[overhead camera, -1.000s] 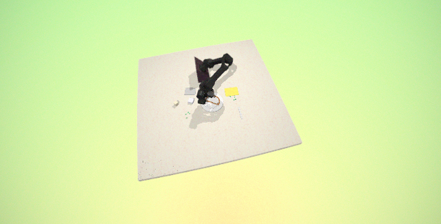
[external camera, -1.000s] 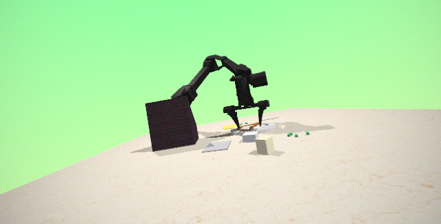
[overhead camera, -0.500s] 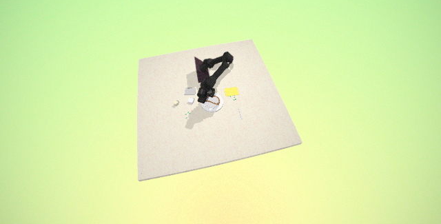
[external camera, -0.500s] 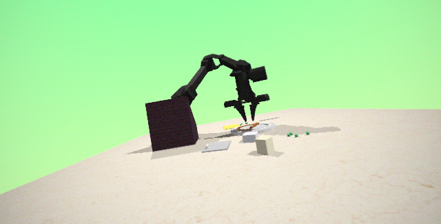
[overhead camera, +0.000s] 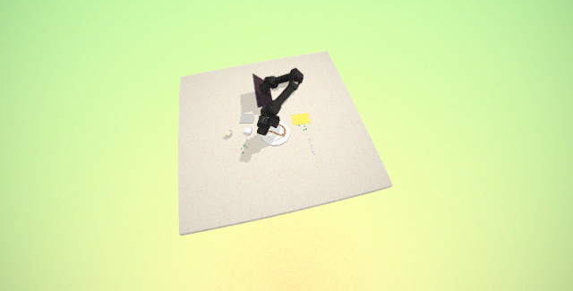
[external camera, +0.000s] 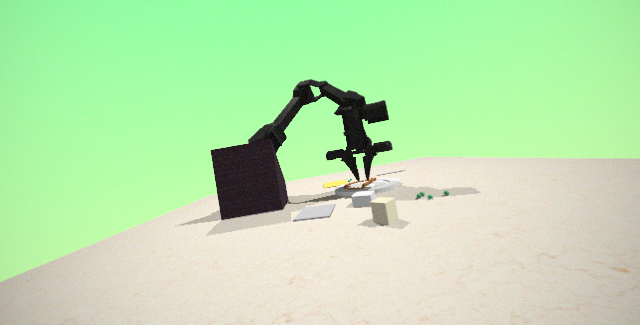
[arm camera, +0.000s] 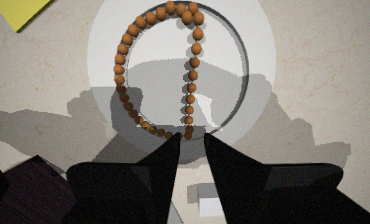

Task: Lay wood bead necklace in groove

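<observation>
The orange-brown wood bead necklace (overhead camera: 284,134) (external camera: 370,181) (arm camera: 193,75) lies on the round white bead board (overhead camera: 286,139) (external camera: 395,183) (arm camera: 261,60). In the wrist view its left side curves along the left of the ring groove, while its other strand runs nearly straight across the board's middle, inside the groove's right side. Several beads bunch at the top. My gripper (external camera: 363,179) (arm camera: 192,136) is partly open, low at the board's near edge. The necklace's near bend lies at the left fingertip, with a visible gap between the fingers. The top view hides the fingertips.
A white block (overhead camera: 248,131) (external camera: 363,198) and a grey plate (overhead camera: 246,118) (external camera: 315,212) are beside the board. A cream block (overhead camera: 228,133) (external camera: 384,211) stands farther out. A yellow plate (overhead camera: 301,118), a thin rod (overhead camera: 312,147) and a tall dark box (external camera: 250,180) also stand around.
</observation>
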Tool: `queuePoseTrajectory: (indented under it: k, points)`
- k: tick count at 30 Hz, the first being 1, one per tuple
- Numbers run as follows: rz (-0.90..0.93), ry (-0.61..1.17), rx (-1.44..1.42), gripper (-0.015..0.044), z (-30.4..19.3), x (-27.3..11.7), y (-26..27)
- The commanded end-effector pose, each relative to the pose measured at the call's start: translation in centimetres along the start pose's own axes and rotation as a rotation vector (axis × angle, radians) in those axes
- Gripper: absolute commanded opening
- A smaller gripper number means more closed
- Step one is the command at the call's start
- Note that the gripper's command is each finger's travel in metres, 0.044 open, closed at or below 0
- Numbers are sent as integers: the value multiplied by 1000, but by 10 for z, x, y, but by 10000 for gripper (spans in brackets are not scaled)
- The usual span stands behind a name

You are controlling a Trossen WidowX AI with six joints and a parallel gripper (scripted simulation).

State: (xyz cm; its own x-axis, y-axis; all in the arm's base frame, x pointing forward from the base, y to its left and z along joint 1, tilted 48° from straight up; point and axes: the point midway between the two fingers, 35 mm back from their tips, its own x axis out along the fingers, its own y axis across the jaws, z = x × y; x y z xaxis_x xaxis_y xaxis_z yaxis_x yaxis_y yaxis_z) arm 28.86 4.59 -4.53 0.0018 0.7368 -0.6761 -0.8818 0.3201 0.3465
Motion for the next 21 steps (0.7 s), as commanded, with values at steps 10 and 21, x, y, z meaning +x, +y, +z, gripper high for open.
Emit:
queuePoseTrajectory:
  k: [10,21]
  points:
    - [4,-4,13,120,0,19,2]
    - [4,0,5,0,0,17,2]
